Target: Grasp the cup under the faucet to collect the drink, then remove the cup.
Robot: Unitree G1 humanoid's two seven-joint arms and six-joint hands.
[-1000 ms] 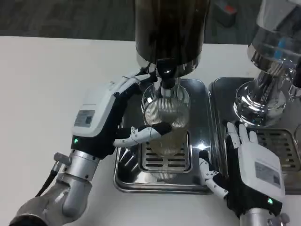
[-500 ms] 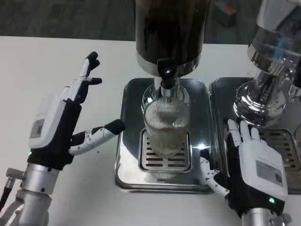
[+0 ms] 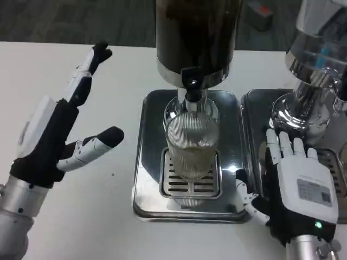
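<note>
Your cup (image 3: 191, 142), a clear ribbed glass, stands at the centre of the frame on the slotted grate of the steel drip tray (image 3: 149, 184), directly beneath the faucet (image 3: 192, 95) of the dark dispenser (image 3: 196, 38). That spot makes sense: the spout points into its mouth, and any spill falls through the grate. The glass looks pale toward its lower part, which may be liquid, but you cannot judge the fill level through the ribbing.

Neither hand touches it. Your left hand (image 3: 59, 130) sits at the left of the frame, well apart from the tray, fingers spread wide and holding nothing, with the thumb pointing toward the cup and the long fingers raised toward the upper right. From there it would have to travel right to close around the glass.

Your right hand (image 3: 295, 179) lies at the lower right, back upward, fingers extended and empty, over the seam between the tray and a second tray (image 3: 255, 103) that carries a shiny second dispenser (image 3: 312, 65) at the upper right. It appears to be waiting near the tray, on the cup's right side.

All of this rests on the white table (image 3: 65, 70).
</note>
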